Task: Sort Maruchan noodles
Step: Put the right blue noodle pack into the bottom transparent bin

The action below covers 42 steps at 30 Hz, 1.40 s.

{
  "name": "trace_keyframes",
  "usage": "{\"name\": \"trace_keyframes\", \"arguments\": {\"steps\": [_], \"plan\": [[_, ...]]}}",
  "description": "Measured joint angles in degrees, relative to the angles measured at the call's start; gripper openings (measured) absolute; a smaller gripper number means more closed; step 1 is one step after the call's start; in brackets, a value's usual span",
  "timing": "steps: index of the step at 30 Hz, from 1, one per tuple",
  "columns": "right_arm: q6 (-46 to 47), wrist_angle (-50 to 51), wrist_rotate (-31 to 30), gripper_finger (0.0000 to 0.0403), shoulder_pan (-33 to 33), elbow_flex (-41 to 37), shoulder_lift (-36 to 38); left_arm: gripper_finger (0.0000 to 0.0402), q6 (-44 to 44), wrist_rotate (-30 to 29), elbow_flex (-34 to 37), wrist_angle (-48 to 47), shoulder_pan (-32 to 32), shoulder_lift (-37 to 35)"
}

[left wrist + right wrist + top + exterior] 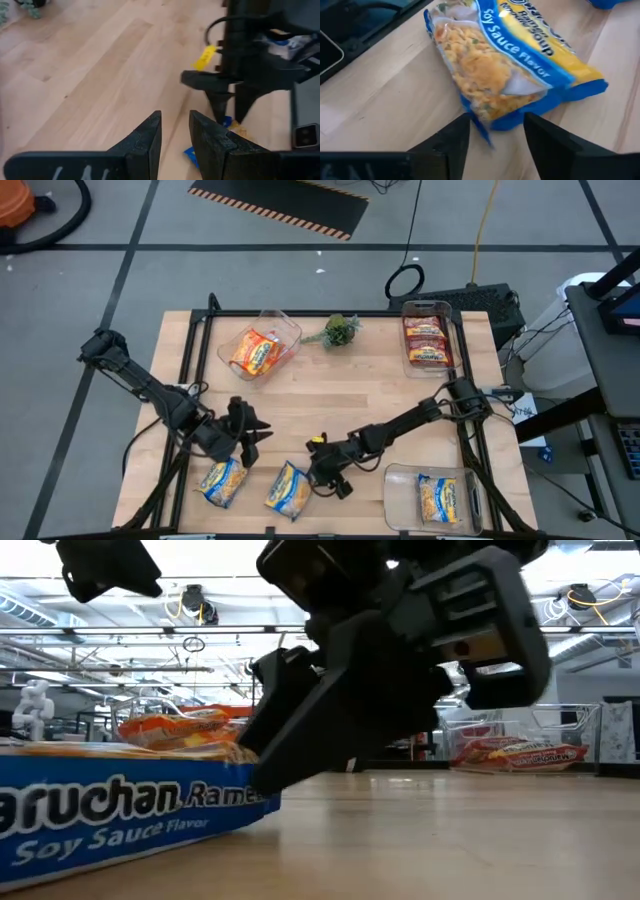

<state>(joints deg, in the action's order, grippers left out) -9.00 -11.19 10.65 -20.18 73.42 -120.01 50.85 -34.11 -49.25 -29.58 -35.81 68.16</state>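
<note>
**Right gripper over a soy sauce packet, jaws apart**

While I watch the high view, my right gripper point(330, 480) sits low at bottom centre, just beside the yellow-and-blue crinkly plastic Maruchan packet point(288, 489). From the right wrist view that same packet point(512, 60), labelled Soy Sauce Flavor, lies flat on the pale wooden table point(360, 385), its near edge between the two dark fingers point(445, 145), which stand apart and grip nothing.

My left gripper point(250, 436) hovers at lower left of the high view, above a second yellow-and-blue packet point(222, 480); its jaws are narrow, with only a slim gap showing and nothing held.

A third yellow-and-blue packet point(438, 498) lies in the clear plastic bin point(400, 480) at bottom right. Orange packets point(255, 352) fill the clear bin point(290, 330) at upper left, and red-brown packets point(425, 340) sit in the clear bin point(428, 307) at upper right. Between those two upper bins rests a small green plant sprig point(340, 330).
</note>
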Motion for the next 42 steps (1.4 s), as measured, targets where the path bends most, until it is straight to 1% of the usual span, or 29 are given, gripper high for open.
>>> {"name": "trace_keyframes", "arguments": {"steps": [8, 11, 14, 17, 21, 25, 28, 31, 36, 40, 42], "plan": [[4.2, -4.8, 0.0, 0.0112, 0.2, 0.0, 0.0, 0.0104, -0.2, -0.4, 0.0, 1.0, -1.0, 0.0], [3.8, -4.2, 0.0, 0.0092, 0.0, 0.0, 0.0, 0.0104, -0.2, -0.4, 0.0, 1.0, -1.0, 0.0], [3.6, -2.7, -0.3, 0.0084, -0.8, 0.0, 0.0, 0.0104, -0.2, -0.4, 0.0, 1.0, -1.0, 0.0], [3.6, -2.1, -2.9, 0.0091, -1.7, 0.0, 0.0, 0.0104, -0.3, -0.4, 0.0, 1.0, -1.0, 0.0], [3.1, -2.1, -9.0, 0.0125, -2.8, 0.0, 0.0, 0.0104, -1.1, -0.4, 0.0, 1.1, -1.0, 0.0], [4.8, -2.1, -9.1, 0.0164, -2.8, -0.2, 0.1, 0.0104, -1.4, -0.5, 0.0, 1.1, -0.4, 0.0], [5.3, -2.3, -9.1, 0.0182, -2.8, -1.5, 0.1, 0.0104, -1.5, -0.5, 0.0, 1.2, 0.2, 0.0], [5.3, -2.1, -9.1, 0.0186, -2.8, -2.9, 0.1, 0.0104, -1.4, -0.5, 0.0, 1.2, 0.6, 0.0], [4.8, -7.8, -8.6, 0.0176, -2.3, -6.1, 0.1, 0.0104, -1.2, -0.5, 0.0, 1.2, 0.6, 0.0], [5.2, -12.7, -4.9, 0.017, -1.5, -7.4, -1.5, 0.0104, -1.2, -0.5, 0.0, 1.2, 0.6, 0.0], [5.6, -15.9, -4.3, 0.017, -1.2, -7.4, -3.1, 0.0104, -1.2, -0.5, 0.0, 1.2, 0.6, 0.0]]}}
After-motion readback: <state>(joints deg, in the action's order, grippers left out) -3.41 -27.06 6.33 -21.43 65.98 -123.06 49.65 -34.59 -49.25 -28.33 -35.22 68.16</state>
